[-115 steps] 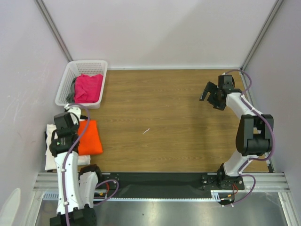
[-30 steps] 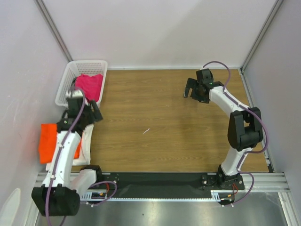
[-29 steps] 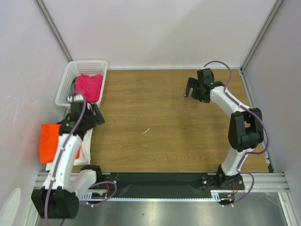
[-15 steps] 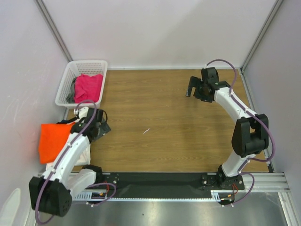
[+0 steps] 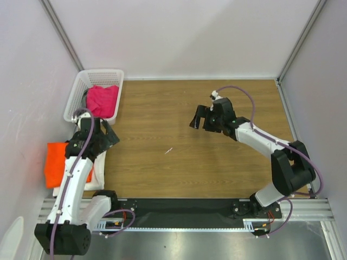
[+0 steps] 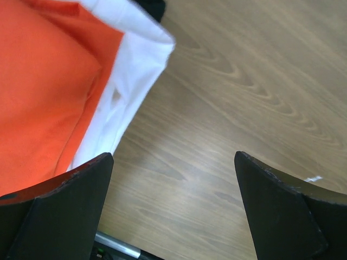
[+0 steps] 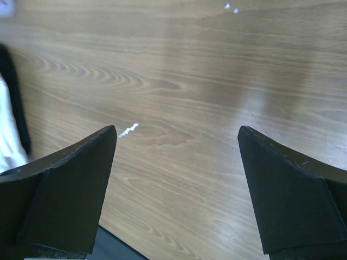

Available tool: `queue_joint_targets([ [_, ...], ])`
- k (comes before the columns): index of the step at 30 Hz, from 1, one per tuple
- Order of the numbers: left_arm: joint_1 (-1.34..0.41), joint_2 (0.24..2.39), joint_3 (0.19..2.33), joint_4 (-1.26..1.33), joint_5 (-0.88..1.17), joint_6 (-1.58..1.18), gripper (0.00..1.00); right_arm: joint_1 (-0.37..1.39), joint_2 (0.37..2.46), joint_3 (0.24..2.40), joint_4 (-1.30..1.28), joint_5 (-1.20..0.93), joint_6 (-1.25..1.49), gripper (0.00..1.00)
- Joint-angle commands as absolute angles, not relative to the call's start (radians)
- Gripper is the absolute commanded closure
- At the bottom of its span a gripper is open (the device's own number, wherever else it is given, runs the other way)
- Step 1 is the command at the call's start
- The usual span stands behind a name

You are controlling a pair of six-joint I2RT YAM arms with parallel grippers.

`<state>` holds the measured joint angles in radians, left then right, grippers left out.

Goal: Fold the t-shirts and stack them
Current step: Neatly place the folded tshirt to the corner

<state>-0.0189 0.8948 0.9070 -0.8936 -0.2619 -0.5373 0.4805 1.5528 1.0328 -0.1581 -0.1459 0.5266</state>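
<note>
Top external view shows the wooden table taking up most of the scene, with both arms reaching over it from the near edge. At the far left corner stands the white basket, holding a pink shirt with a darker cloth tucked at its left side. What that darker cloth is I cannot tell.

Near the left edge the orange shirt lies folded on a white shirt. It sits off to the left, so a white strip shows along the right side. The left wrist view shows the same layering, orange shirt over white shirt, with a dark scrap of cloth at the far corner.

The left claw hangs just right of the pile, between it and the basket, spread wide and holding nothing. The right claw hovers over bare wood mid-table, also released and empty. A small white fleck lies between them.

The orange shirt looks stacked, so the basket seems next. The likely risks are these. The left arm crosses above the pile and could drag the offset orange layer askew. A grab at the pink shirt may lift the darker cloth with it or snag the lattice wall.
</note>
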Motion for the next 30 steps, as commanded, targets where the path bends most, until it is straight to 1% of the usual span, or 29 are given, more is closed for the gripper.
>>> queue_joint_targets([
  [1,0.060,0.884,0.807,-0.836,-0.222,-0.560,0.00,0.463,1.433,1.008,-0.032,-0.117,0.558,0.00],
  [4,0.106,0.856,0.746,-0.807,-0.262,-0.607,0.00,0.433,1.364,1.009,-0.104,-0.094,0.520,0.00],
  [6,0.116,0.838,0.752,-0.799,-0.326,-0.642,0.00,0.391,1.307,1.000,-0.123,-0.101,0.517,0.00],
  [8,0.158,0.819,0.730,-0.767,-0.295,-0.689,0.00,0.361,1.272,0.971,-0.118,-0.121,0.523,0.00],
  [12,0.160,0.772,0.655,-0.781,-0.298,-0.776,0.00,0.296,1.224,0.953,-0.126,-0.169,0.528,0.00],
  [16,0.160,0.694,0.554,-0.762,-0.365,-0.885,0.00,0.273,1.224,0.954,-0.144,-0.183,0.520,0.00],
  [21,0.158,0.666,0.557,-0.834,-0.449,-0.957,0.00,0.265,1.229,0.957,-0.155,-0.199,0.517,0.00],
  [26,0.156,0.650,0.561,-0.833,-0.523,-0.945,0.00,0.262,1.253,0.960,-0.155,-0.212,0.520,0.00],
  [30,0.158,0.679,0.539,-0.779,-0.516,-0.899,0.00,0.261,1.273,0.971,-0.152,-0.212,0.522,0.00],
])
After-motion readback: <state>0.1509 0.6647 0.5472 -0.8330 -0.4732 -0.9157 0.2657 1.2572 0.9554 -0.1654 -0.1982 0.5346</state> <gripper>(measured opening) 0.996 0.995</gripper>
